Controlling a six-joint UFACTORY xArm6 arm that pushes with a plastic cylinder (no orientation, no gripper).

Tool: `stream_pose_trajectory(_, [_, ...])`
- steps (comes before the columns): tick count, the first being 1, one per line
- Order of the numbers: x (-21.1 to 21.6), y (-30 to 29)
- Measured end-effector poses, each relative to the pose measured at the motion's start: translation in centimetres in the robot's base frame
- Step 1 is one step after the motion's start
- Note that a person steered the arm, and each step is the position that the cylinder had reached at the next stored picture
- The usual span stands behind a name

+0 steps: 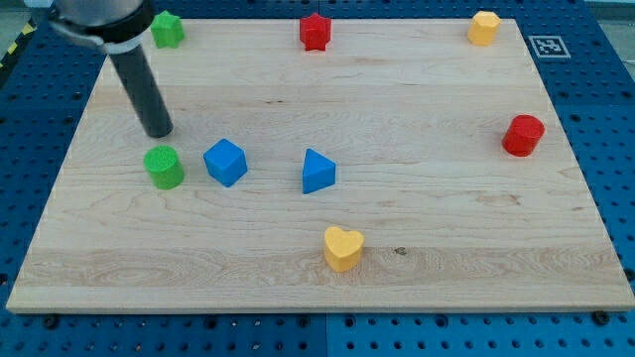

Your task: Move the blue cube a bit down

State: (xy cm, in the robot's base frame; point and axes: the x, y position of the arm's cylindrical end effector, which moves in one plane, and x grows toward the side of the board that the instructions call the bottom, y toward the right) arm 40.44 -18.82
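Observation:
The blue cube (225, 162) sits on the wooden board at the view's left of centre. My tip (159, 133) is a dark rod end resting on the board up and to the view's left of the cube, apart from it. A green cylinder (164, 167) stands just below the tip and to the left of the cube. A blue triangular block (317, 172) lies to the cube's right.
A yellow heart (343, 248) lies toward the view's bottom centre. A green block (167, 30), a red block (315, 32) and a yellow block (483, 28) sit along the top edge. A red cylinder (523, 135) stands at the right.

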Motion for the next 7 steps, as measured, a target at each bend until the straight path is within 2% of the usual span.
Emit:
stream_pose_trajectory(2, [1.7, 9.1])
stream_pose_trajectory(3, [2.8, 10.9])
stream_pose_trajectory(7, [2.9, 8.6])
